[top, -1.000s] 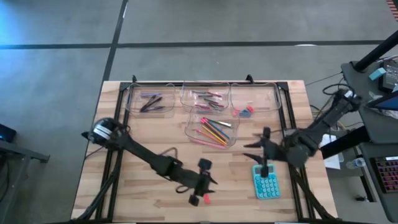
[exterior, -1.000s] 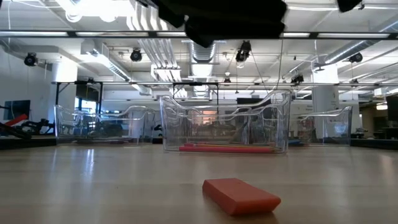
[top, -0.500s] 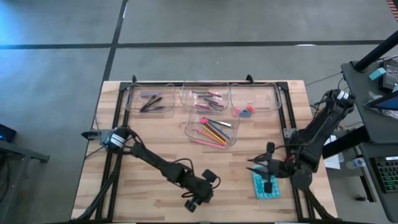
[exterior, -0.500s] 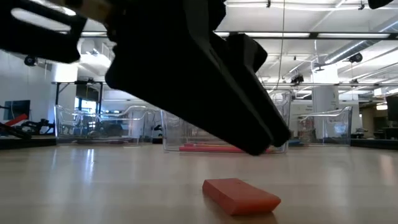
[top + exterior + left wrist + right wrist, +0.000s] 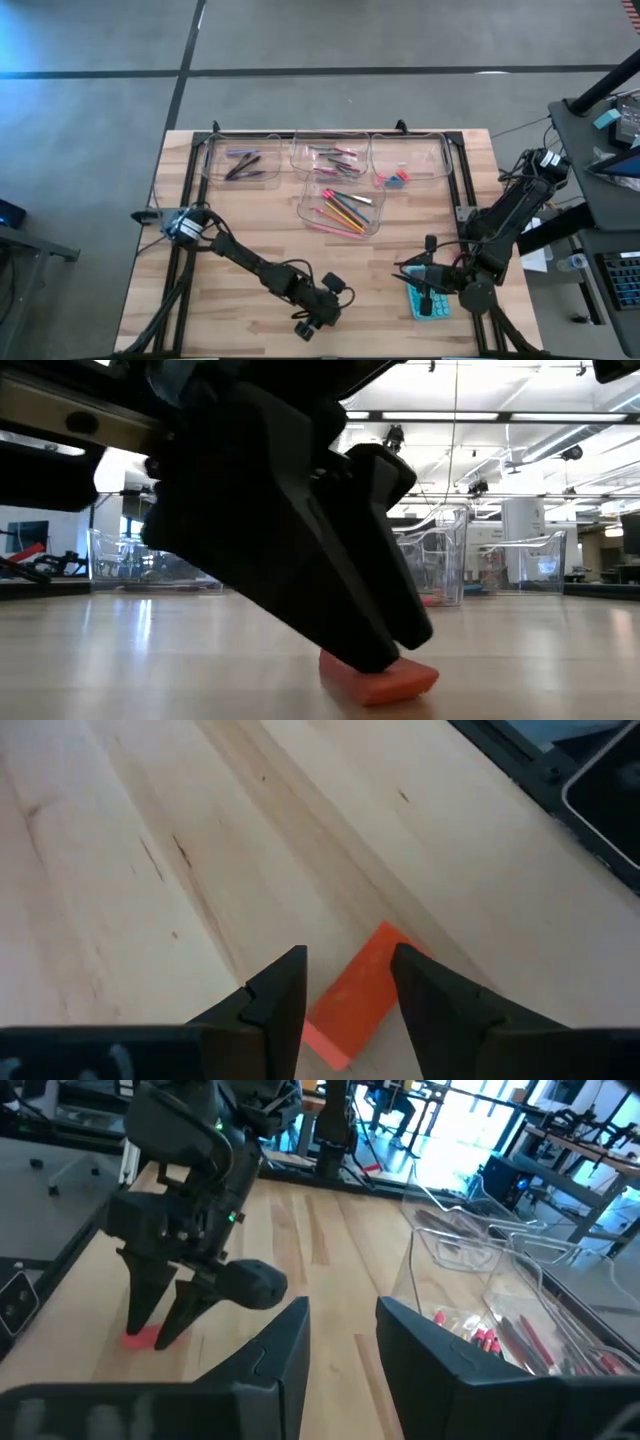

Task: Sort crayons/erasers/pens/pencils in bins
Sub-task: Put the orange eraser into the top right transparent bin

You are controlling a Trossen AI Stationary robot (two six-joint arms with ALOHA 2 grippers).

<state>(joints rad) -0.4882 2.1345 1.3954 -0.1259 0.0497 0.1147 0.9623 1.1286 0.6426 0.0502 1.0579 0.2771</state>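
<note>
An orange-red eraser point(image 5: 360, 990) lies flat on the wood near the table's near edge. My left gripper point(image 5: 345, 960) slants down over it, open, with one finger on each long side. In the high view the gripper point(image 5: 305, 328) hides the eraser. My right gripper point(image 5: 410, 272) hovers open and holding nothing over the teal calculator point(image 5: 430, 298) at the near right. Four clear bins stand at the far side: pens point(image 5: 240, 160), crayons point(image 5: 332, 155), erasers point(image 5: 405, 168) and, nearer, pencils point(image 5: 340, 208). My left gripper straddles the eraser's two long sides point(image 5: 335, 1020), coming slanting down from the table's left, fingers along its length. In the low view a fingertip point(image 5: 365, 650) stands at the eraser's top point(image 5: 385, 678). I cannot tell whether it touches. The eraser lies flat on the table.
Bare wood stretches between the bins and the eraser. Black frame rails point(image 5: 462, 180) run along the table's left and right sides. The left arm point(image 5: 250, 265) lies low across the near left part of the table.
My left gripper has come down and tipped more steeply, until its fingers stand on either side of the eraser, which has stayed where it was. My right gripper has gone toward the table's near edge and sunk a little over the calculator.
</note>
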